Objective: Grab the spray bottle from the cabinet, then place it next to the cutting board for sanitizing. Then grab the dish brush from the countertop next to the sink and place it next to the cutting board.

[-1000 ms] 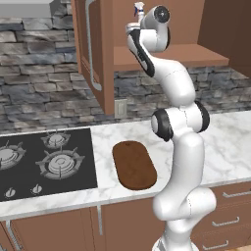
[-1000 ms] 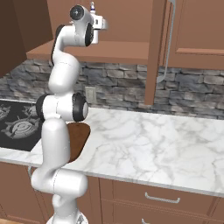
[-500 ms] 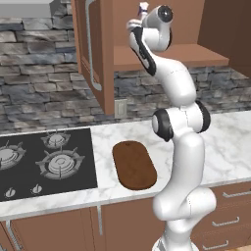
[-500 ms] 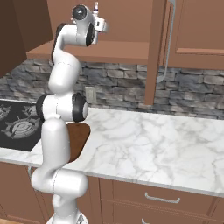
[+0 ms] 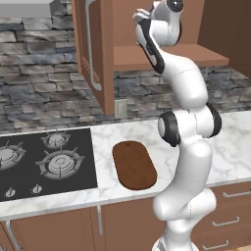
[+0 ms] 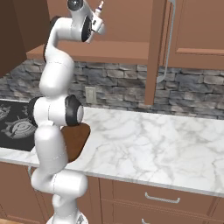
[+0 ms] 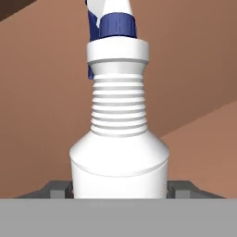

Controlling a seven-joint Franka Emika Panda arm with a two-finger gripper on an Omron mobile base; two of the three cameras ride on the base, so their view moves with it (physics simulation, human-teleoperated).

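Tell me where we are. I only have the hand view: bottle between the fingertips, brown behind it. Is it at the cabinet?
Observer: Yes. The arm reaches up to the wall cabinet, with the bottle above its shelf.
Operator: Door in the way?
Observer: No. The door stands swung open, left of the arm in the left base view.
Operator: Where's the board?
Observer: The board lies flat on the counter below, just right of the stove.

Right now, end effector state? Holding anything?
End effector: closed on the spray bottle, one finger on each side of its body, up at the open cabinet.
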